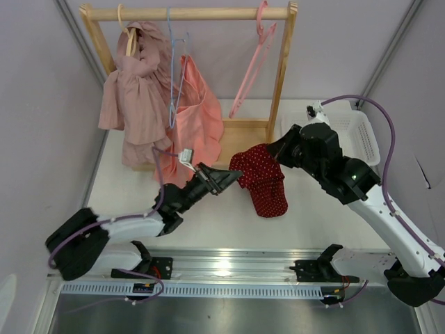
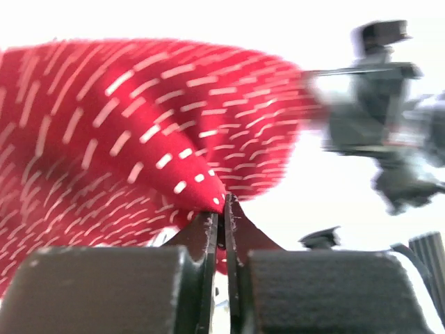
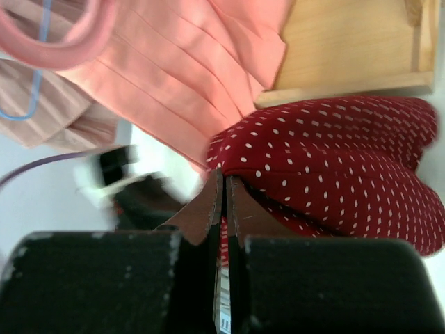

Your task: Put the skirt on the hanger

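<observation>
The dark red polka-dot skirt (image 1: pixel 263 179) hangs between my two grippers above the table, its lower part drooping toward the surface. My left gripper (image 1: pixel 235 179) is shut on the skirt's left edge (image 2: pixel 139 139). My right gripper (image 1: pixel 272 149) is shut on the skirt's upper right edge (image 3: pixel 334 160). The pink plastic hanger (image 1: pixel 252 64) hangs by its hook from the right end of the wooden rail, empty; part of it shows in the right wrist view (image 3: pixel 62 42).
A wooden rack (image 1: pixel 281 69) stands at the back. A dusty-pink garment (image 1: pixel 135 97) on a tan hanger and a salmon-pink garment (image 1: pixel 195 115) on a light blue wire hanger (image 1: pixel 172 62) hang on its left. A white basket (image 1: pixel 358 132) sits at the right.
</observation>
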Motion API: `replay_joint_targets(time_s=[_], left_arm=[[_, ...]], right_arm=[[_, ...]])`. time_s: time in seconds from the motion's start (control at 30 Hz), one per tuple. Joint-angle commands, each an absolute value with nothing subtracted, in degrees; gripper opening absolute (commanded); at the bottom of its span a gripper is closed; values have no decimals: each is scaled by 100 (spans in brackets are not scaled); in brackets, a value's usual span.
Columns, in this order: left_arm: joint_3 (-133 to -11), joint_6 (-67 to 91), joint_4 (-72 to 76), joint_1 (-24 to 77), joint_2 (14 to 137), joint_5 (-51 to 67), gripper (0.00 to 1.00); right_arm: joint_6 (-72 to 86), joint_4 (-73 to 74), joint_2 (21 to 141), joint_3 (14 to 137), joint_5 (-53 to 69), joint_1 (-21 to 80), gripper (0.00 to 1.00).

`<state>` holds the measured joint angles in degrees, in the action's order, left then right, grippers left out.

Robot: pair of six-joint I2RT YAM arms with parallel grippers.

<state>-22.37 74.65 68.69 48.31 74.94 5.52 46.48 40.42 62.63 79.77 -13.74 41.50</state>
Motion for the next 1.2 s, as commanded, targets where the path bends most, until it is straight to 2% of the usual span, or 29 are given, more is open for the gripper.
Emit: replay_joint_targets(time_s=[0.0, 0.07, 0.1, 0.23, 0.33, 0.47, 0.53, 0.57, 0.63, 0.67, 0.77, 0.87, 1.07, 1.17], left_arm=[[-2293, 6620, 6764, 4772, 6111, 264, 1], [-2695, 6199, 4614, 4772, 5575, 28, 0], [-2777, 6057, 4040, 4772, 5172, -191, 0], [-3418, 5582, 1676, 4772, 4817, -501, 0], [-3507, 5414, 1092, 4772, 4825, -554, 0], [-3314, 5362, 774, 4772, 4720, -711, 0], [-3226, 5318, 573, 4772, 4580, -861, 0], [-3208, 5291, 493, 4772, 4536, -914, 0], [-3147, 5213, 239, 4755, 4448, -1054, 0], [-3129, 5203, 168, 4737, 4395, -1072, 0], [-2998, 5212, 44, 4667, 4368, -1028, 0], [-2839, 5229, 44, 4641, 4333, -1046, 0], [-2654, 5186, -132, 4570, 4140, -1055, 0], [-2540, 5185, -105, 4553, 4069, -993, 0]], right_arm=[[4606, 3929, 6179, 7656, -1521, 4061, 0], [4579, 3850, 6196, 7385, -1442, 3921, 0], [4509, 3815, 6222, 7296, -1372, 3850, 0], [4272, 3700, 6713, 7084, -941, 3639, 0], [4149, 3604, 7004, 7058, -765, 3674, 2], [4096, 3402, 7259, 6882, -642, 3771, 12], [4061, 3384, 7330, 6786, -598, 3779, 21], [4052, 3384, 7356, 6742, -572, 3788, 33], [4043, 3419, 7418, 6628, -641, 3814, 48], [4026, 3445, 7409, 6601, -685, 3823, 59], [4025, 3524, 7357, 6434, -861, 3797, 73], [4087, 3656, 7243, 6198, -949, 3604, 74], [4359, 3270, 6812, 5196, -317, 2735, 65], [4500, 2945, 6802, 4773, -70, 2453, 65]])
